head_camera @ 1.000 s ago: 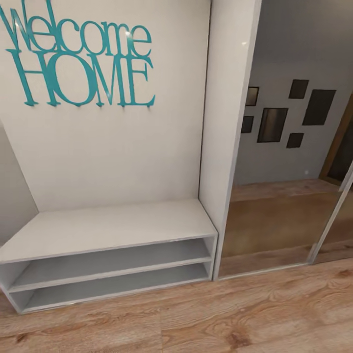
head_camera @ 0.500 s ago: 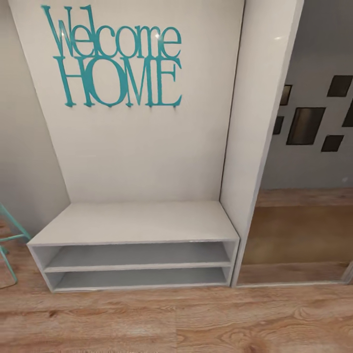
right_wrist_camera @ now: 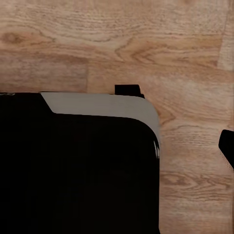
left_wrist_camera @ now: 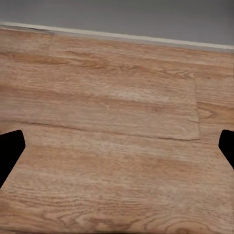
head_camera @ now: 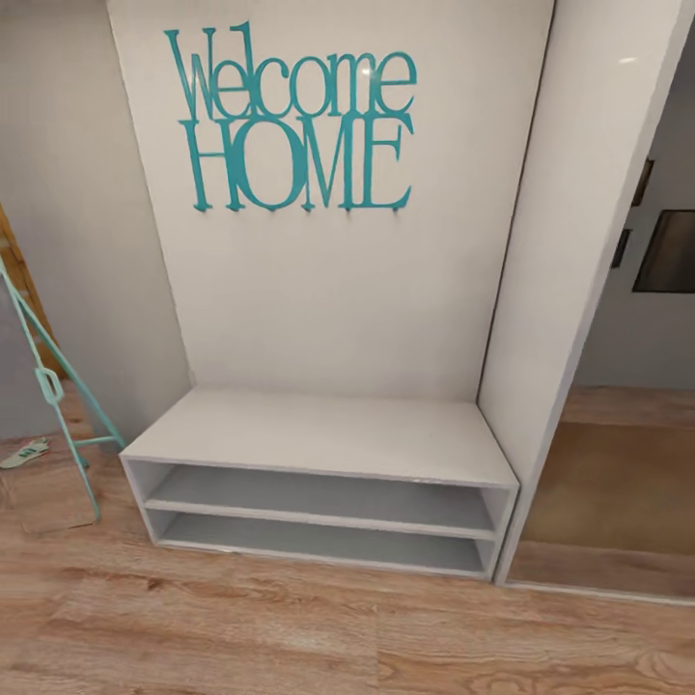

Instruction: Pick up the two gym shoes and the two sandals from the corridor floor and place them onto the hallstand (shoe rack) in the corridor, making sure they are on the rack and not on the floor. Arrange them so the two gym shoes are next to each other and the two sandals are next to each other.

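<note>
The left gripper (left_wrist_camera: 117,146) hangs over bare corridor floor (head_camera: 290,627) with its fingers spread wide and nothing between them; the right gripper's dark tip (right_wrist_camera: 226,148) shows beside the robot's own black base (right_wrist_camera: 78,165), and I cannot tell how its jaws stand; the hallstand (head_camera: 319,434) ahead keeps both shelf tiers and its top empty; one gym shoe (head_camera: 24,452) shows far left, reflected in a teal standing mirror whose legs could snag a reaching arm, I'd judge.

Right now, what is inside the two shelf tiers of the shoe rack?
Both open tiers of the shoe rack look empty, with no shoes in the parts visible. The back of each tier is shaded, and the top board hides the rear of the upper tier.
</note>
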